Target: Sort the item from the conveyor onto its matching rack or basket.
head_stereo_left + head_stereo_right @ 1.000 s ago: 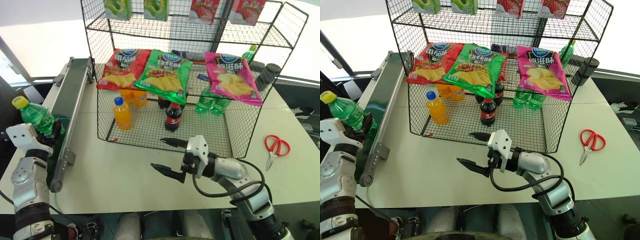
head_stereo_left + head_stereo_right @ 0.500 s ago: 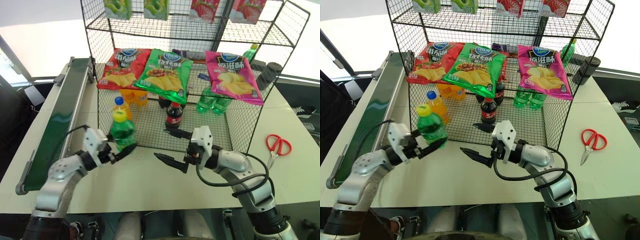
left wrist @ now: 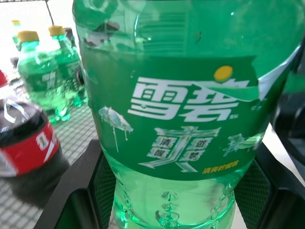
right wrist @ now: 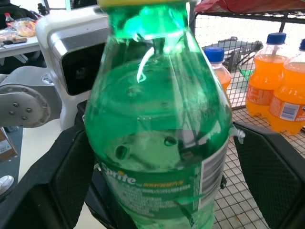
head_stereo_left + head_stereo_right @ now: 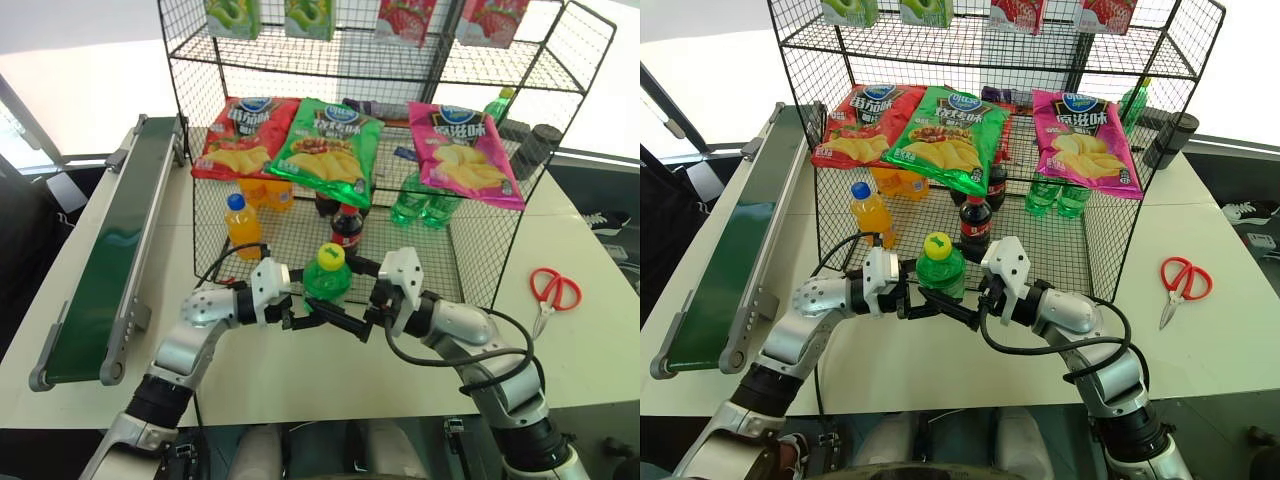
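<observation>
The item, a green bottle [image 5: 328, 280] with a yellow cap, stands upright above the table just in front of the black wire rack [image 5: 196, 150]. My left gripper [image 5: 305, 306] is shut on its lower body, the label facing me in the left wrist view [image 3: 183, 119]. My right gripper [image 5: 330, 294] comes in from the opposite side and is open, a black finger [image 4: 71, 176] on each side of the bottle [image 4: 157, 143] with gaps showing. The dark-green conveyor [image 5: 120, 230] runs along the table's left side with nothing on the belt.
On the rack's bottom tier stand an orange-juice bottle [image 5: 241, 225], a cola bottle [image 5: 347, 228] and green bottles [image 5: 420, 200]. Chip bags [image 5: 330, 145] lie on the tier above. Red scissors [image 5: 553, 292] lie on the table at the right.
My left gripper carried the green bottle from over the conveyor's near end rightward to the table's middle, into the gap between the right gripper's open fingers. The right arm barely moved.
</observation>
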Tool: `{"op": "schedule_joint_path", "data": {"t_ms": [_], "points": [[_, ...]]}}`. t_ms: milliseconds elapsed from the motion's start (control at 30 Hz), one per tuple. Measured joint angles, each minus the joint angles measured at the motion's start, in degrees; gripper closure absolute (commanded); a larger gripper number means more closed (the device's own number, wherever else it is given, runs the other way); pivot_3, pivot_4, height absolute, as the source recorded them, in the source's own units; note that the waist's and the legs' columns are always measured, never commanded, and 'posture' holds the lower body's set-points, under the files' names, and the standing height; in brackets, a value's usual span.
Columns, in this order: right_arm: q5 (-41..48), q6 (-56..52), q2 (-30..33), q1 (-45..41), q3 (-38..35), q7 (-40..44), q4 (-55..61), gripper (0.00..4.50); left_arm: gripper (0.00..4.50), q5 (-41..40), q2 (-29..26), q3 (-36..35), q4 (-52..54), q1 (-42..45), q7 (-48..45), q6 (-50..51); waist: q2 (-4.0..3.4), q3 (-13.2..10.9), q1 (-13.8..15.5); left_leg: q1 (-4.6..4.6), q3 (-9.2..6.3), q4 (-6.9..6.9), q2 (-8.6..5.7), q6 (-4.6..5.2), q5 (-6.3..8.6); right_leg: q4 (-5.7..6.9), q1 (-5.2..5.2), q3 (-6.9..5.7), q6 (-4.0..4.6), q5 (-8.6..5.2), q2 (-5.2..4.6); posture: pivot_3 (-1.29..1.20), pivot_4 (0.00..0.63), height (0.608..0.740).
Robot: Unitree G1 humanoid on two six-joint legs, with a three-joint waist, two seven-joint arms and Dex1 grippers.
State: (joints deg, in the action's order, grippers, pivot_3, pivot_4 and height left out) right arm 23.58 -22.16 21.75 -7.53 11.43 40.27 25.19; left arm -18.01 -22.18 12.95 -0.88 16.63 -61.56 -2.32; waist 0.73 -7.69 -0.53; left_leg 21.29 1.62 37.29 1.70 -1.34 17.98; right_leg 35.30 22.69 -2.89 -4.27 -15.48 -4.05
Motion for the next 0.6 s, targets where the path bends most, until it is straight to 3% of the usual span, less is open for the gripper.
{"op": "schedule_joint_path", "data": {"t_ms": [33, 167, 200, 333, 433, 467, 600], "points": [[0.10, -0.10, -0.02, 0.08, -0.02, -0.20, 0.01, 0.00, 1.75, 0.05, 0.30, 0.03, -0.69, 0.31, -0.40, -0.57, 0.00, 0.00, 0.00, 0.00, -0.01, 0.01, 0.01, 0.00, 0.00, 0.00, 0.00, 0.00, 0.00, 0.00, 0.03, 0.00, 0.150, 0.740], [0.40, -0.74, 0.08, 0.35, -0.22, -0.55, 0.54, 1.33, 1.75, 0.46, 1.14, 0.24, -2.29, 1.42, -1.07, -1.08, 0.01, 0.00, 0.03, 0.01, -0.06, 0.06, 0.06, 0.00, 0.00, -0.01, -0.03, 0.01, -0.01, 0.01, 0.20, 0.00, 0.150, 0.740], [0.41, -0.82, 0.17, 0.37, -0.35, -0.55, 0.58, 1.46, 1.75, 0.47, 1.29, 0.26, -2.50, 1.55, -1.22, -1.07, 0.01, 0.00, 0.03, 0.00, -0.07, 0.07, 0.08, 0.00, 0.00, -0.01, -0.04, 0.02, -0.01, 0.01, 0.23, 0.00, 0.150, 0.740], [0.42, -1.10, 0.16, 0.47, -0.55, -0.52, 0.65, 1.46, 1.75, 0.50, 1.59, 0.26, -2.77, 1.57, -1.36, -1.01, 0.01, 0.00, 0.02, 0.00, -0.10, 0.07, 0.13, 0.00, 0.00, 0.00, -0.03, 0.02, -0.01, 0.01, 0.34, 0.00, 0.150, 0.740], [0.41, -1.14, 0.07, 0.53, -0.78, -0.76, 0.62, 1.46, 0.24, 0.46, 1.64, 0.20, -2.75, 1.60, -1.25, -0.80, 0.00, 0.00, 0.04, -0.01, -0.13, 0.06, 0.14, 0.00, 0.00, 0.02, -0.03, 0.02, -0.01, 0.01, 0.36, 0.00, 0.150, 0.740], [0.40, -1.13, -0.09, 0.54, -1.12, -1.14, 0.58, 1.46, 0.02, 0.48, 1.62, 0.19, -2.74, 1.62, -1.07, -0.65, 0.00, 0.00, 0.04, -0.01, -0.13, 0.07, 0.14, 0.00, 0.00, 0.02, -0.03, 0.02, -0.01, 0.01, 0.36, 0.00, 0.150, 0.740], [-0.22, -0.47, -0.41, 0.64, -3.77, -3.61, -0.21, 1.46, 0.02, 0.55, -0.28, -0.76, -2.33, 0.73, -0.24, 0.86, 0.01, 0.00, 0.01, -0.01, -0.13, 0.06, 0.15, 0.00, 0.00, 0.02, -0.04, 0.02, -0.01, 0.01, 0.37, 0.00, 0.150, 0.740]]}}
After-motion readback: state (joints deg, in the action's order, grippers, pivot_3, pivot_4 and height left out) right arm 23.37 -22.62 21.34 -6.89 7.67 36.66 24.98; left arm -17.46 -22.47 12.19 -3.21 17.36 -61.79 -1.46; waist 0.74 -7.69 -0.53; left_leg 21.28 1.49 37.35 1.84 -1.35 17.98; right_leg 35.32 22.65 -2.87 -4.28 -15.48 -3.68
